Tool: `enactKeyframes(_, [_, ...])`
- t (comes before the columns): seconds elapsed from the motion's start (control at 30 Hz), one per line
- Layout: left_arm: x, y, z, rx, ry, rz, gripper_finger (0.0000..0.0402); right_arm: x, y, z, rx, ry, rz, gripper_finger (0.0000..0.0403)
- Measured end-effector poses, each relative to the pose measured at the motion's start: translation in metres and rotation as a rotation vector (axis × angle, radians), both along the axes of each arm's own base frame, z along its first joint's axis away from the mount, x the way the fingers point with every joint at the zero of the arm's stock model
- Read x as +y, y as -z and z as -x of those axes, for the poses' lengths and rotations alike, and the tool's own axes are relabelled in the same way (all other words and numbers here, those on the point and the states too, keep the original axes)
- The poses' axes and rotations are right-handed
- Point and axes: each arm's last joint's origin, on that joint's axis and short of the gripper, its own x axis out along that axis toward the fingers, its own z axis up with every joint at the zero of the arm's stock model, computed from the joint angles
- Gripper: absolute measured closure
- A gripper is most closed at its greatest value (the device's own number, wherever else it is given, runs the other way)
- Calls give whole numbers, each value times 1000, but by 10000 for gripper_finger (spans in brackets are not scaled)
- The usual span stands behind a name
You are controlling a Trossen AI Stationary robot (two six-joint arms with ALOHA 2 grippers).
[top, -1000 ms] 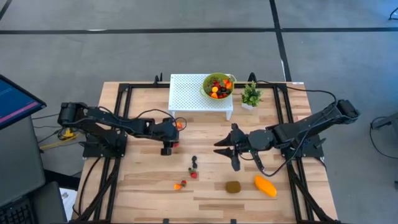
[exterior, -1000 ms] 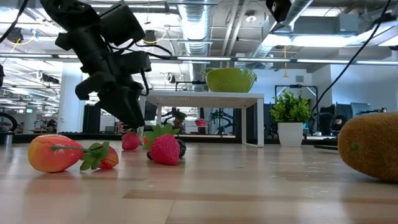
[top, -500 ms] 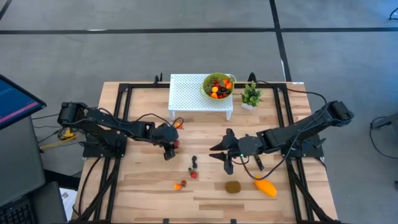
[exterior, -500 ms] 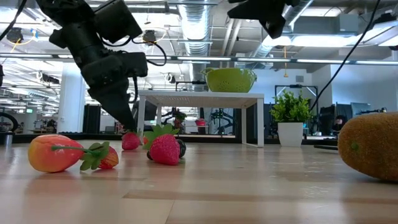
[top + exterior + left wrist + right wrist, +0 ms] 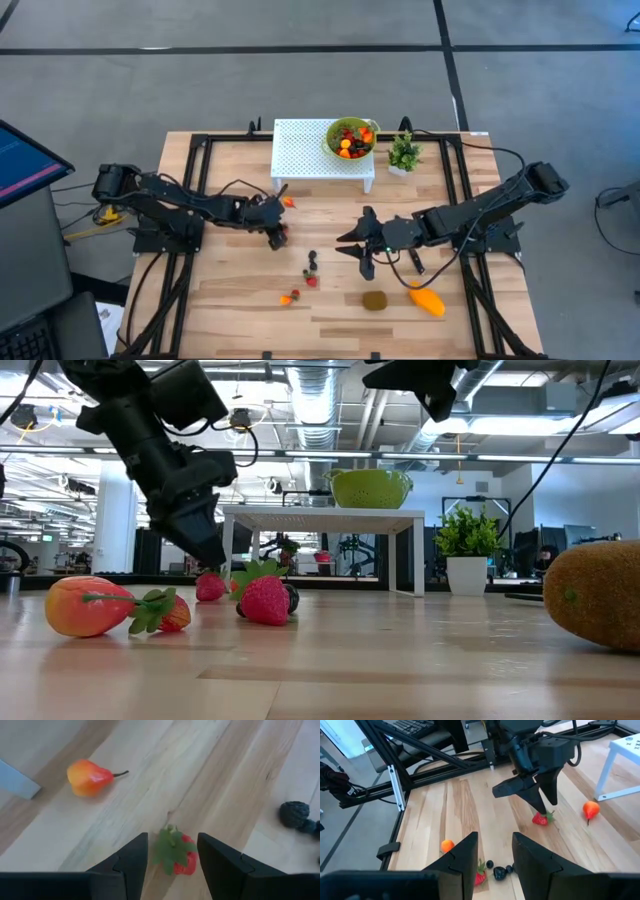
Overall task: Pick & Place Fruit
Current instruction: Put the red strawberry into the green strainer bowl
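since the frame before, we see the left gripper [image 5: 277, 236] turn above the strawberry [image 5: 176, 855] near the tabletop [image 5: 230, 300] middle, fingers apart around it, not clamped. the right gripper [image 5: 363, 250] hangs unchanged, fingers apart, empty. kiwi [image 5: 375, 300] and mango [image 5: 427, 299] lie near the front edge.

My left gripper [image 5: 279, 236] hangs low over the table, fingers [image 5: 131, 861] parted; my right gripper [image 5: 362, 262] hovers mid-table, arm stretched inward, fingers [image 5: 461, 854] apart
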Motion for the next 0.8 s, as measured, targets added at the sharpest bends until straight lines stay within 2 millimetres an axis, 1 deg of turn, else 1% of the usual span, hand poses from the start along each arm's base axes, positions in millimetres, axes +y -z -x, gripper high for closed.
enactKeyframes(0.27, [-8, 0, 0, -24, -47, 41, 234, 0, 0, 0, 0, -1, 1, 288])
enactKeyframes(0.37, [-10, 5, -1, -3, -52, 36, 234, -1, 0, 0, -2, -1, 9, 288])
enactKeyframes(0.6, [-10, 25, -7, 48, -85, 21, 234, -2, 0, -1, -5, 2, 8, 288])
enactKeyframes(0.8, [-10, 25, -11, 6, -93, 14, 234, -2, 0, -1, -4, 2, 8, 288])
